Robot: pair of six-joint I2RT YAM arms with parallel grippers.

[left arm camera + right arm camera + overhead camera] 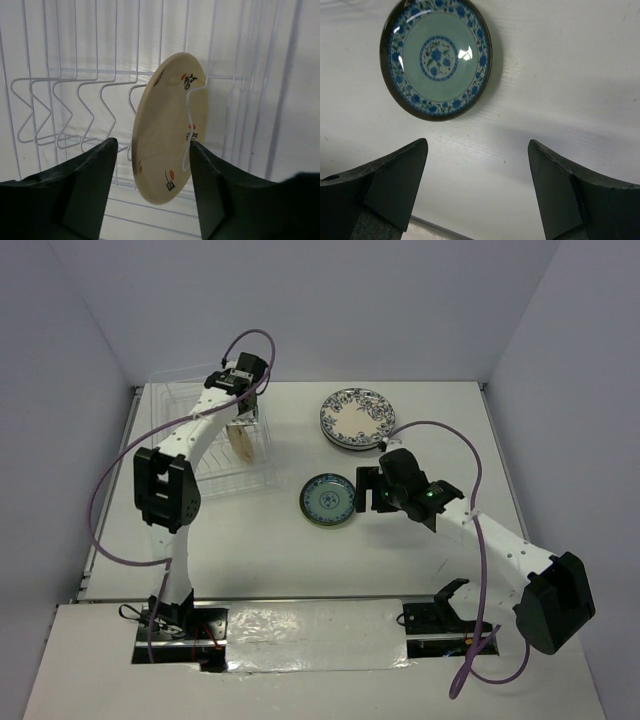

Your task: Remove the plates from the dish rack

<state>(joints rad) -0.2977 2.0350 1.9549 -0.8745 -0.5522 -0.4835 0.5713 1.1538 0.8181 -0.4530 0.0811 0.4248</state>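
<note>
A tan plate (167, 130) with small red and black marks stands on edge between the wire dividers of the clear dish rack (60, 115). My left gripper (152, 150) is open, with one finger on each side of the plate's lower part. The right finger is close to the plate's rim. In the top view the rack (215, 455) sits at the far left, with the tan plate (243, 440) under my left gripper (246, 416). My right gripper (477, 150) is open and empty, just right of a teal plate with a blue floral rim (436, 57) lying flat on the table.
A stack of white plates with dark blue ornate rims (356, 418) lies at the back centre. The teal plate (328, 499) lies mid-table, left of my right gripper (368, 490). Side walls enclose the table on the left and right.
</note>
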